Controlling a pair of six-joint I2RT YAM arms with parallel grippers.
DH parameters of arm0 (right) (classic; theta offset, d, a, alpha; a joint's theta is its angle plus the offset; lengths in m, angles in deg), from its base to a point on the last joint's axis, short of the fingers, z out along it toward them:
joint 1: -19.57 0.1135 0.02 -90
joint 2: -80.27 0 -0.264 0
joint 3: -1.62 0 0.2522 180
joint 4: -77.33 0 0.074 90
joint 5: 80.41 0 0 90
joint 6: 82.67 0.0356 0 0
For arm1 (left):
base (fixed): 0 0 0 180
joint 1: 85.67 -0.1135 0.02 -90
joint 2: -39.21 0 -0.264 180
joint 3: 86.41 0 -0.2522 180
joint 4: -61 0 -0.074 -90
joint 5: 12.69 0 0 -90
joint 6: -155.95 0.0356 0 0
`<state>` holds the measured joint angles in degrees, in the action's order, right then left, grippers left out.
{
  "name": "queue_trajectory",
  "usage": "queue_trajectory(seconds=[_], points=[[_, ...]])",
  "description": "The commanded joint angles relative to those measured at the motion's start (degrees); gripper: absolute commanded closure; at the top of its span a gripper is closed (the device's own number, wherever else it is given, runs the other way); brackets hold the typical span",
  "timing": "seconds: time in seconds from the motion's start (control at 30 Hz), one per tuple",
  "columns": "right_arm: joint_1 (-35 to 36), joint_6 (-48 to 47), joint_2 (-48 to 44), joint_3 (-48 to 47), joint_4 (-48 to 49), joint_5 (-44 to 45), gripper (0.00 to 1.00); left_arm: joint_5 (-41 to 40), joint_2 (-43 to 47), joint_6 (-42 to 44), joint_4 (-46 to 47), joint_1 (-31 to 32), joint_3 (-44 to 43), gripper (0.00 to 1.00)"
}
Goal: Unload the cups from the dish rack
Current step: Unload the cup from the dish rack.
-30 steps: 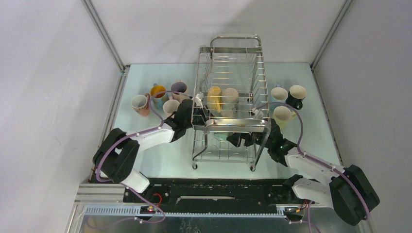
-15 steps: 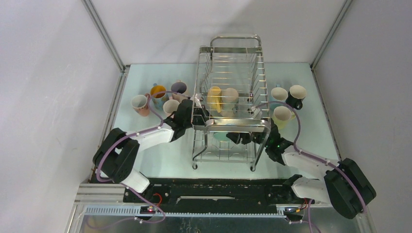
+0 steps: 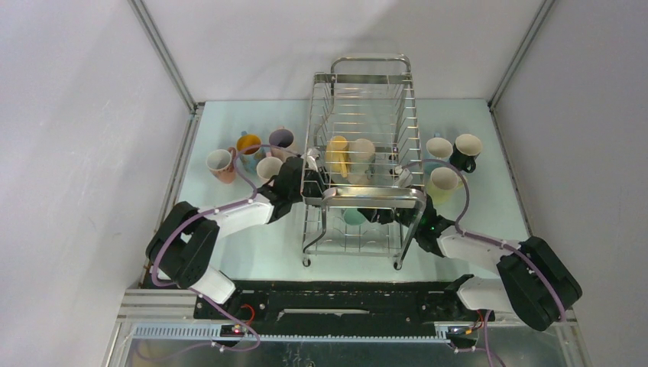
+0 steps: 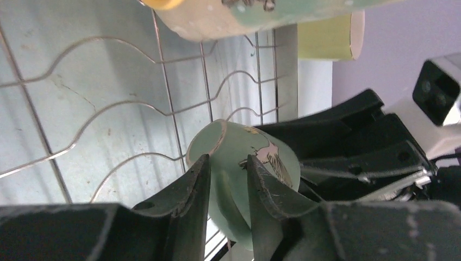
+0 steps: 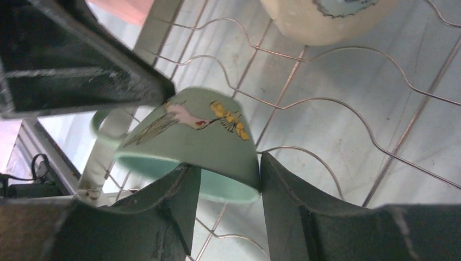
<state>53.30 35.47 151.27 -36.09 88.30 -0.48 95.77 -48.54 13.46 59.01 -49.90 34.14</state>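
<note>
A pale green cup [image 3: 353, 217] with a bird picture lies tilted on the lower tier of the dish rack [image 3: 373, 193]. My right gripper [image 5: 225, 168] is closing on its rim [image 5: 201, 141], one finger in the mouth and one against the outer wall. My left gripper [image 4: 228, 163] stands open, its fingers loosely either side of the cup's [image 4: 234, 136] handle. In the top view both grippers reach in under the upper tier, left [image 3: 317, 183] and right [image 3: 382, 216]. A yellow cup [image 3: 337, 153] and a cream cup [image 3: 361, 151] sit on the lower tier.
Several cups stand on the table left of the rack, among them a pink one [image 3: 220, 163] and a cream one [image 3: 269, 168]. Three more stand to the right, including a black one [image 3: 467, 147] and a yellow one [image 3: 443, 180]. Rack wires and legs surround both grippers.
My right gripper has pushed further into the lower tier and narrowed onto the green cup's rim. My left gripper has loosened around the handle.
</note>
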Motion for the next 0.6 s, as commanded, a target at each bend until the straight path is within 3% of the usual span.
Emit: queue_trajectory(seconds=[0.0, 0.13, 0.57], points=[[0.12, 1.3, 1.51, -1.04, 3.1, 2.62, 0.49, 6.07, 0.12, 0.3, -2.64, 1.78, -2.37, 0.64], [-0.4, 2.44, 2.32, -1.28, 4.48, 1.63, 0.55, 6.25, 0.03, 0.37, -2.59, 1.8, -2.55, 0.64], [-3.05, 6.98, -1.9, -1.39, 3.21, -4.1, 0.96, 5.27, 0.91, 1.78, -3.54, 1.28, -3.25, 0.58]])
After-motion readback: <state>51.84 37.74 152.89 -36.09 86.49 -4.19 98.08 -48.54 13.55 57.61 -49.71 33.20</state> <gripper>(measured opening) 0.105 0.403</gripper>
